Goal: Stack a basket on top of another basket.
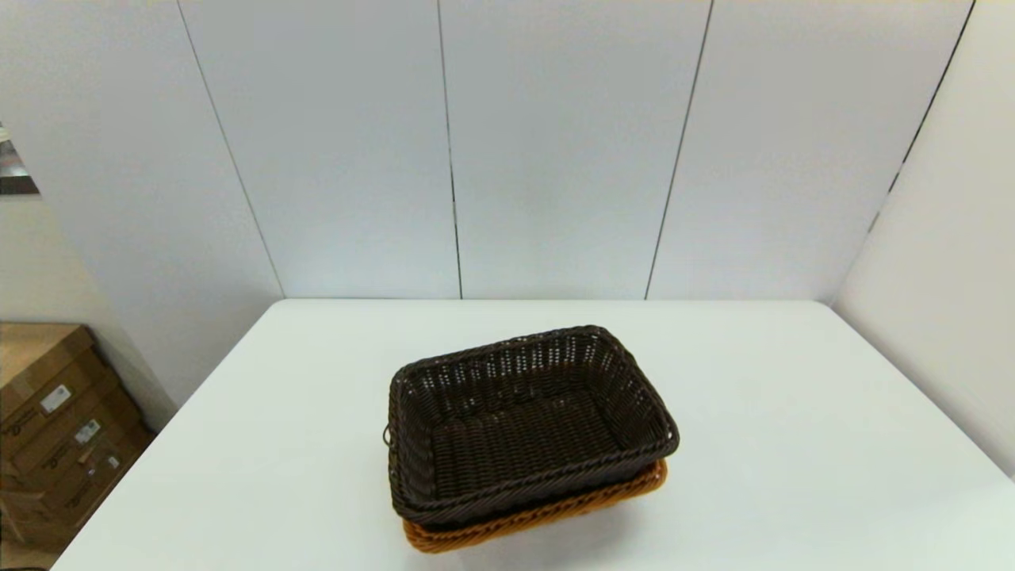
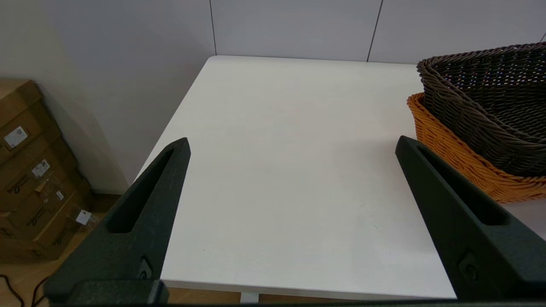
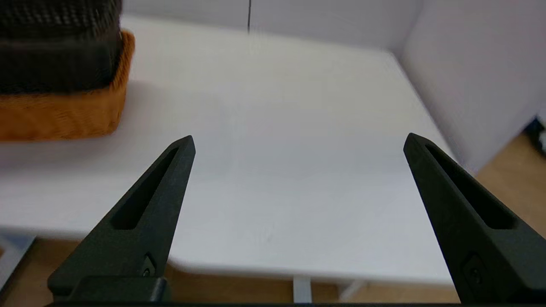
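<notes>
A white bench (image 1: 793, 444) is set into a corner formed by pale grey wall panels (image 1: 555, 159), which are divided by thin dark vertical seams. Stacked cardboard boxes (image 1: 55, 428) bearing white labels are placed on a wood-toned floor (image 2: 25, 273) at the left. Even, diffuse lighting is provided throughout.

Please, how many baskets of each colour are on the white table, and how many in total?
Dark brown basket: 1, sitting inside the orange one
Orange-tan basket: 1, underneath
Total: 2
</notes>
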{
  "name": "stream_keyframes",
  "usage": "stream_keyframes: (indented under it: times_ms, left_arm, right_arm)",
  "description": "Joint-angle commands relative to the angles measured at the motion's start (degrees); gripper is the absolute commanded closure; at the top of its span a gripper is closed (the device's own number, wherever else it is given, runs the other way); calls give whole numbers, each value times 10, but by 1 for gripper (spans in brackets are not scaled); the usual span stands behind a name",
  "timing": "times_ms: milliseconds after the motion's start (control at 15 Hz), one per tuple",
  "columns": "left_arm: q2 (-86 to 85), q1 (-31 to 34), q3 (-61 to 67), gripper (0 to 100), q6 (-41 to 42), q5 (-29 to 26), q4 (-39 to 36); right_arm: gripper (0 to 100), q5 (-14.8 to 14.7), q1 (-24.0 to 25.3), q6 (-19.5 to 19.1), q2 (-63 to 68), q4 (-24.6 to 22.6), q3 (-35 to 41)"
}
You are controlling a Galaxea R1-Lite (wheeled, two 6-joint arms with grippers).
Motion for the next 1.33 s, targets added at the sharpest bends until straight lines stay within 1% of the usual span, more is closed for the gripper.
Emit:
stream_keyframes:
  times_ms: [67,133,267,400,1333]
  left_arm:
    - [0,0,1,0,0,0,0]
    - [0,1,1,0,0,0,0]
    - [1,0,1,0,0,0,0]
    - [0,1,1,0,0,0,0]
    - [0,0,1,0,0,0,0]
  right_arm:
    - [0,4,0,21,-1,-48,31]
    - [0,6,0,20,-1,-49,43]
    - [0,9,0,21,-1,-75,53]
    - [0,9,0,22,-1,-84,56]
    - [0,9,0,28,-1,-85,56]
